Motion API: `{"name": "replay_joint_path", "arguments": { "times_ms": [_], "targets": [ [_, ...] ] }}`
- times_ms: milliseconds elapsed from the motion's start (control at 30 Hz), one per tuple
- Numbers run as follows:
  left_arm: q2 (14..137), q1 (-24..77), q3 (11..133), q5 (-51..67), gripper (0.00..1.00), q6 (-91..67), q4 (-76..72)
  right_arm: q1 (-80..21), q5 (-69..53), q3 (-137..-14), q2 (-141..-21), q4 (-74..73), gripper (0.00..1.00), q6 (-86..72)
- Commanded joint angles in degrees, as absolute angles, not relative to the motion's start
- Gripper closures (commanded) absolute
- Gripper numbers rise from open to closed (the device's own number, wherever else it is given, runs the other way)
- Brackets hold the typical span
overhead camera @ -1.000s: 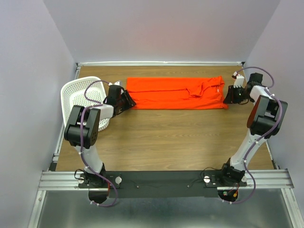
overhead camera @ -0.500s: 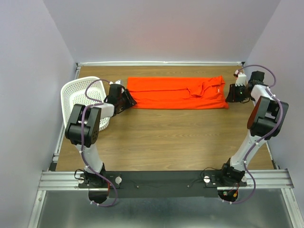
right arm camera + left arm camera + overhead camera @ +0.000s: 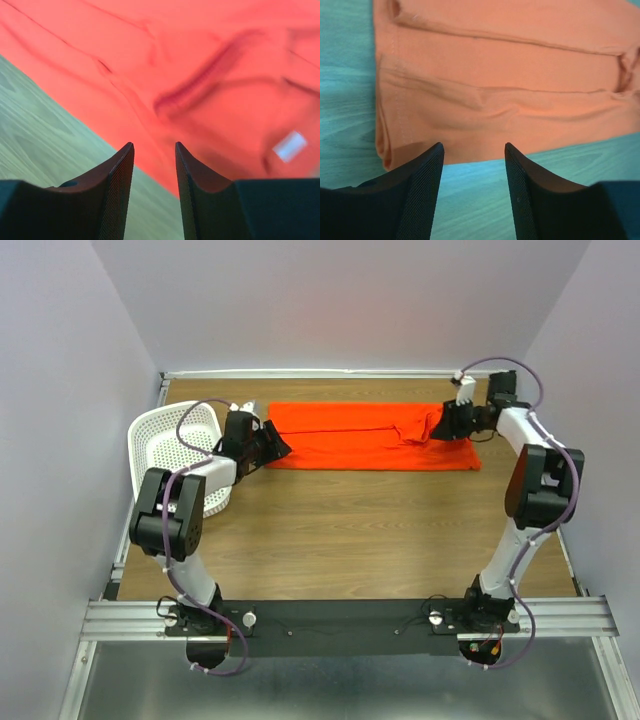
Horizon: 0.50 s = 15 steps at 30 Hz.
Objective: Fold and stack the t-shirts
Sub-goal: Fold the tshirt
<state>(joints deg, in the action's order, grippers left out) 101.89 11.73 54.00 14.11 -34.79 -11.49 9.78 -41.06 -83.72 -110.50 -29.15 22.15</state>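
Right wrist view shows a small white neck label [image 3: 290,146] on the t-shirt [image 3: 370,437], too blurred to read. T-shirt lies folded lengthwise at the table's [image 3: 350,530] far centre. White basket [image 3: 165,440] sits left, partly hidden by the left arm. Left gripper [image 3: 472,147] and right gripper [image 3: 154,145]: jaws narrowly apart, gripping nothing

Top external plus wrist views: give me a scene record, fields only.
t-shirt: orange-red, folded into a long strip, flat at far side of table
left gripper: open, at the strip's left end, holding nothing
right gripper: open, over the collar end, holding nothing
neck label: white, visible
basket: white, left of the shirt
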Motion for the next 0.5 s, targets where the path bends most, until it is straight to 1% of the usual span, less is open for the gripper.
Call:
{"name": "replay_joint_path", "arguments": {
  "times_ms": [0,67,200,333,467],
  "targets": [
    [94.3,11.7,55.7,17.3,0.38,-32.8,-11.8,5.9,-43.0,-89.1,-115.7,-28.7,0.54,16.9],
    [91.8,11.7,55.4,17.8,0.37,-32.6,-12.0,4.6,-41.8,-92.4,-118.5,-28.8,0.54,13.8],
    [83.7,11.7,54.5,17.8,0.35,-32.1,-10.9,2.6,-38.3,-94.8,-121.3,-28.9,0.54,11.6],
    [77.3,11.7,53.3,17.5,0.35,-30.8,-8.6,2.1,-36.1,-94.4,-122.0,-28.9,0.55,10.6],
    [71.2,11.4,51.0,17.3,0.35,-29.7,-6.2,2.1,-34.1,-92.6,-120.2,-28.9,0.56,11.6]
  ]
}}
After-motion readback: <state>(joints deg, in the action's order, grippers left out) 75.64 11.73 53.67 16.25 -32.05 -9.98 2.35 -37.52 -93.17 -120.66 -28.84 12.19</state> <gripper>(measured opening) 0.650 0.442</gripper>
